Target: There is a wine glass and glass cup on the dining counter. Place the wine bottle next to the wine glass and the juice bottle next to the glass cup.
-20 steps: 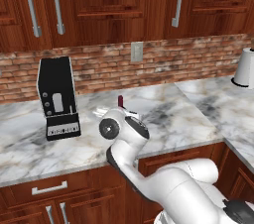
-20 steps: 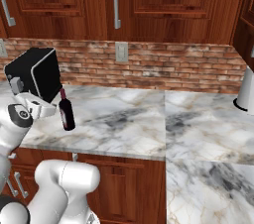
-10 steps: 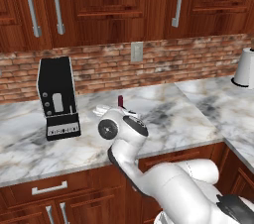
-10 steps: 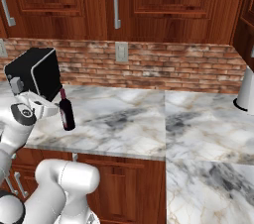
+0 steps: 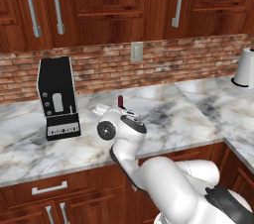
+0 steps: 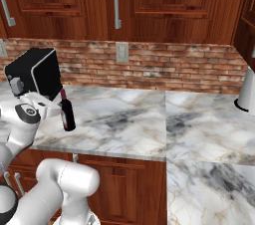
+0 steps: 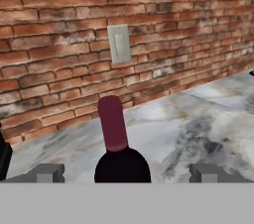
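Hand view: I look along my gripper (image 7: 127,172) at the wine bottle (image 7: 120,153), which stands upright on the marble counter (image 7: 198,119). Its dark-red neck rises between my 2 finger tips (image 7: 45,172), and its dark shoulders fill the gap at the bottom of the view. The tips stand wide apart, 1 on each side of the bottle, neither touching it, so I read the jaws as spread and holding nothing. Behind the bottle runs a red brick wall (image 7: 59,29) with 1 pale outlet plate (image 7: 119,43) set in it.

Right base view: I see the wine bottle (image 6: 66,112) standing near the front of the counter (image 6: 129,119), just right of a black box-shaped appliance (image 6: 36,72). My white hand reaches it from the left at about neck height. The red-and-white label faces the camera side. A white kettle-like object (image 6: 247,92) sits at the far right edge.

Left base view: my arm rises from the lower right and its wrist covers most of the bottle; only the dark-red neck top (image 5: 120,101) shows above it. The black appliance (image 5: 58,96) stands to the left on the counter (image 5: 163,109), well apart from the bottle. Dark wood cabinets (image 5: 124,5) hang above the brick wall.
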